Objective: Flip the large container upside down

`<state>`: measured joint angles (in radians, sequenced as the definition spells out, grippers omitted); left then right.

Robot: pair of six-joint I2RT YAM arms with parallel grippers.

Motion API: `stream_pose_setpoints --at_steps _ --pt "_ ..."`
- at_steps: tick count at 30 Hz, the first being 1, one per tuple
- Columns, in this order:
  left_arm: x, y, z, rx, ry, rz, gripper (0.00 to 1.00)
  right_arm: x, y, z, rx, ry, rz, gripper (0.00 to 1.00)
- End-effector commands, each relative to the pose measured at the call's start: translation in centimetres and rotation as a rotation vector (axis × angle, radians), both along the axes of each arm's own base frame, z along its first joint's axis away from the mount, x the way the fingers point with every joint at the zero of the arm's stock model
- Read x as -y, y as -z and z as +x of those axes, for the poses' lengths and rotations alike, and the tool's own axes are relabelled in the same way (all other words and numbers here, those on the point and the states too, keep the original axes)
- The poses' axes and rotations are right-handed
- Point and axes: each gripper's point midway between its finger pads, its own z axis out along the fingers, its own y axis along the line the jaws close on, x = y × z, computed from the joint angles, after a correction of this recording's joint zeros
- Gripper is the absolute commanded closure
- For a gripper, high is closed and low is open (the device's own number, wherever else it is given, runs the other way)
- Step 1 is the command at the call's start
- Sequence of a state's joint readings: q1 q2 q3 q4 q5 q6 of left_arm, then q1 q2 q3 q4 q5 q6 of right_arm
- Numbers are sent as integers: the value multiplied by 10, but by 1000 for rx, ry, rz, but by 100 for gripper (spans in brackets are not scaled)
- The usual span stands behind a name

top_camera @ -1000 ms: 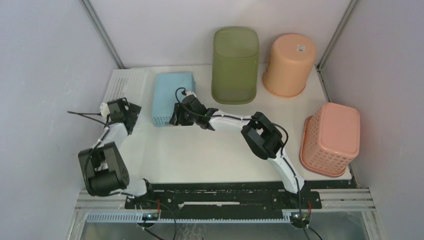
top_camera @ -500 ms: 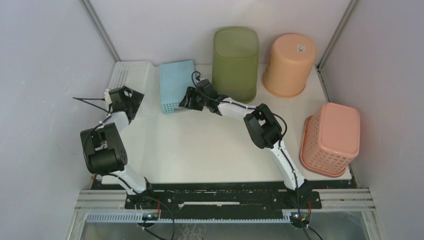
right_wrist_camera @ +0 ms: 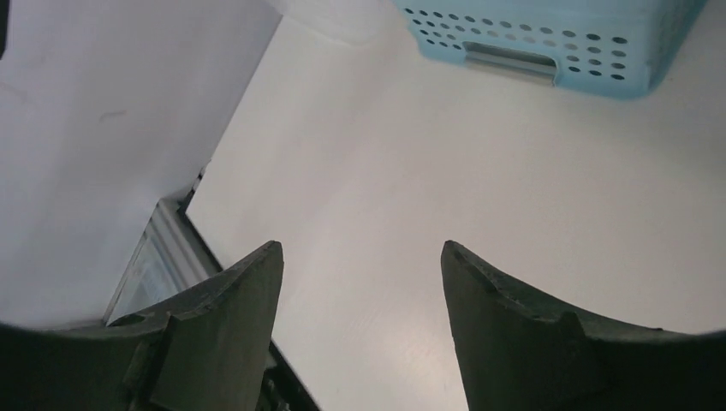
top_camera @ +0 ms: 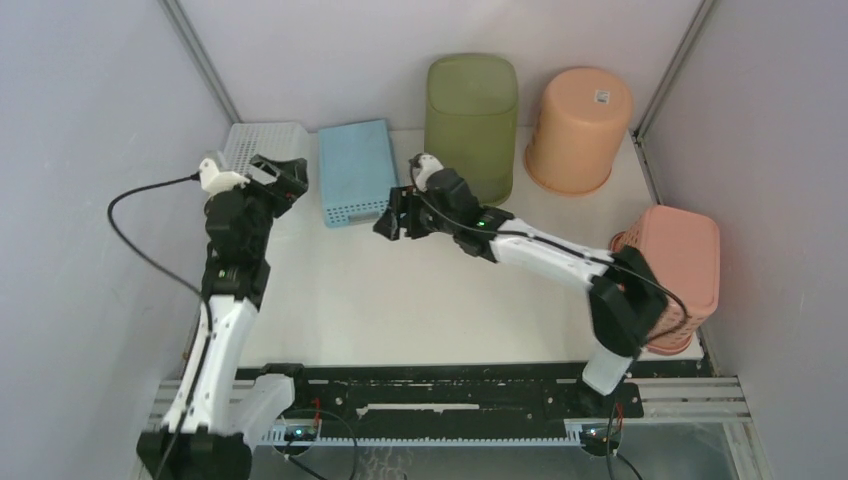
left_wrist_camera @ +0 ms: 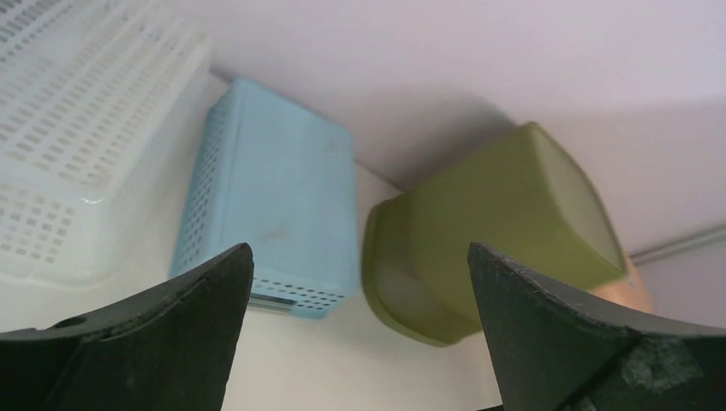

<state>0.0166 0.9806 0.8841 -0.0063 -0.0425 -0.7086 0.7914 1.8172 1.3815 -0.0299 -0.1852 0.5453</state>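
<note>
The left end effector [top_camera: 281, 180] and right end effector [top_camera: 391, 218] are hanging wide open and empty, probably because the blue basket [top_camera: 354, 170] is already lying bottom-up on the worktop [top_camera: 400, 300].

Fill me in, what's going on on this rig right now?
Neither arm holds anything; both end effectors are open. The right end effector hangs just off the near end of the blue perforated basket, and the left end effector is beside the white basket. The blue basket sits bottom-up at the back of the table, between the white basket and the olive-green bin. The orange bucket and pink basket are bottom-up too.
</note>
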Motion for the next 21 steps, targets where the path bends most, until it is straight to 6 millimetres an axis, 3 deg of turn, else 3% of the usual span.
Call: stream_pose_setpoints --at_steps 1,5,9,14,17,21 --pt "4 27 -41 -56 1 105 0 62 -14 -17 93 82 -86 23" --pt "16 67 -60 -123 50 130 0 121 13 -43 85 175 -128 22" --pt "37 93 -70 -141 97 222 0 189 29 -59 113 346 -193 21" --pt "63 108 -71 -126 158 348 0 264 17 -63 201 580 -234 16" --pt "61 123 -72 -115 144 360 0 289 13 -64 229 645 -222 10" --pt "64 121 -77 -25 159 373 0 296 11 -64 245 634 -212 9"
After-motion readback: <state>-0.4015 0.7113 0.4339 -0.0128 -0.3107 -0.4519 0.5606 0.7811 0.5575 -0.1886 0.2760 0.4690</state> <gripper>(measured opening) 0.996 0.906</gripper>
